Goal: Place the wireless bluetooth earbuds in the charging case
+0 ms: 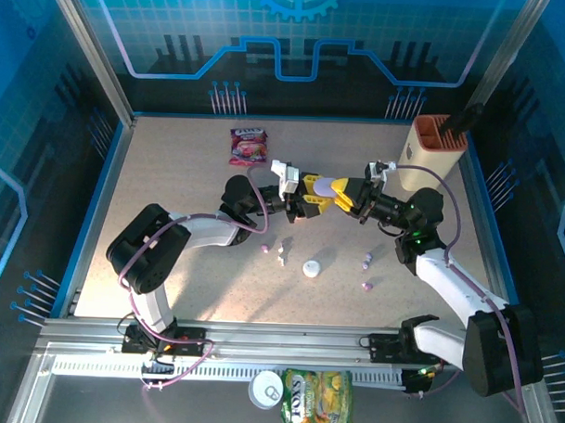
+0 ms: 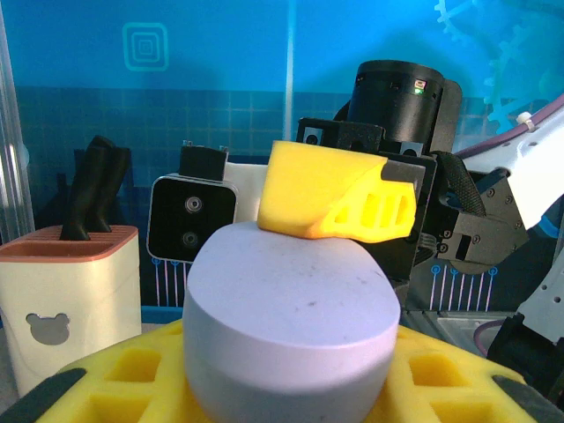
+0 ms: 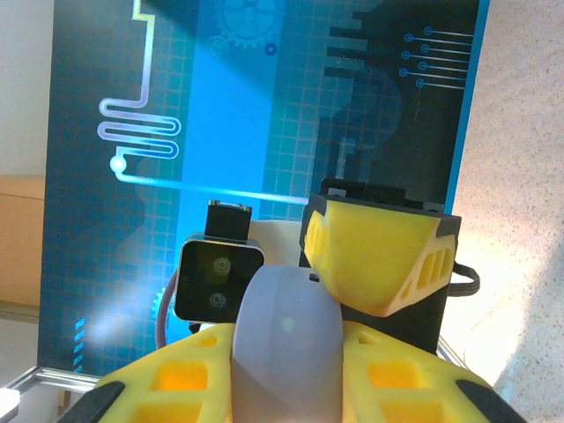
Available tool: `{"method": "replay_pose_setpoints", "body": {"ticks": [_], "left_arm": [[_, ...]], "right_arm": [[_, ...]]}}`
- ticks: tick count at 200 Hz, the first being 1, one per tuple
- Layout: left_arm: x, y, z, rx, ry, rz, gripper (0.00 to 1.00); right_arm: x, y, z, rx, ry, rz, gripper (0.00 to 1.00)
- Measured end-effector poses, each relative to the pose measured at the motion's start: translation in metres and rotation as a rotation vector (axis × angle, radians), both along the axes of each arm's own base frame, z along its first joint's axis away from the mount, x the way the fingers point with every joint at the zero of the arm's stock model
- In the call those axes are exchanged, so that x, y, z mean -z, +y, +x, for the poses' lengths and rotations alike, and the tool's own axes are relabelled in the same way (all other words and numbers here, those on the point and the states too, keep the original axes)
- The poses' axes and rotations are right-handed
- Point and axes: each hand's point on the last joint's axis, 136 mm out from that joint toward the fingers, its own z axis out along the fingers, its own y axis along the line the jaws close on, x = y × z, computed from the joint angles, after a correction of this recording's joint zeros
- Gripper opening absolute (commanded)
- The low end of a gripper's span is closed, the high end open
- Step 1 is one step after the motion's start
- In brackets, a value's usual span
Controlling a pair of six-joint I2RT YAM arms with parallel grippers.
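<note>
- Wireless bluetooth earbuds [image 1: 264,249], tiny stemmed plastic buds in purple and white, lie loose on the speckled beige tabletop [image 1: 172,171]. Two are near the middle and two sit further right [image 1: 365,262], well apart from each other.
- None of the earbuds is seated or held, so by my reading the inserting itself has not begun.
- The lavender pebble-shaped plastic charging case [image 1: 337,186] is held in the air above the table's middle, between the two arms. Both wrist views show it as a smooth closed pebble, with no open lid visible.
- A small white round plastic piece [image 1: 311,267] rests among the buds. I cannot tell what it is.
- The left gripper [image 1: 322,192] reaches in from the left, forearm stretched low, its yellow fingers [image 2: 115,379] flanking the case and seemingly clamped on it.
- The right gripper [image 1: 350,192] meets it head-on from the right with its elbow raised, its fingers [image 3: 176,379] closed against the case's sides.
- Opening the case and picking up each bud are probably what remains.
</note>
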Motion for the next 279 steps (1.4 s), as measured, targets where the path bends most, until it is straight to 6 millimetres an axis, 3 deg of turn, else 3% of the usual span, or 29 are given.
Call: {"method": "replay_pose_setpoints", "body": {"ticks": [28, 114, 159, 193, 220, 244, 259, 279], "left_arm": [[0.0, 0.0, 0.0, 0.0, 0.0, 0.0, 0.37], [0.001, -0.001, -0.003, 0.012, -0.005, 0.005, 0.38], [0.01, 0.001, -0.006, 0.018, 0.009, 0.018, 0.38], [0.022, 0.003, -0.009, 0.021, 0.034, 0.037, 0.38], [0.041, 0.007, -0.013, 0.02, 0.071, 0.066, 0.38], [0.054, 0.011, -0.015, 0.015, 0.103, 0.087, 0.38], [0.062, 0.013, -0.017, 0.014, 0.121, 0.099, 0.38], [0.071, 0.016, -0.021, 0.014, 0.143, 0.114, 0.38]], "right_arm": [[0.0, 0.0, 0.0, 0.001, -0.001, -0.001, 0.28], [0.011, -0.003, 0.004, 0.03, 0.016, -0.037, 0.7], [0.013, -0.017, 0.01, 0.079, -0.009, -0.062, 0.77], [0.028, -0.032, 0.014, 0.127, -0.048, -0.163, 0.79], [0.037, -0.05, 0.017, 0.198, -0.152, -0.359, 0.8], [0.031, -0.057, 0.014, 0.22, -0.329, -0.565, 0.85], [0.027, -0.051, 0.004, 0.2, -0.476, -0.691, 0.88], [0.026, -0.028, -0.023, 0.114, -0.697, -0.811, 0.9]]}}
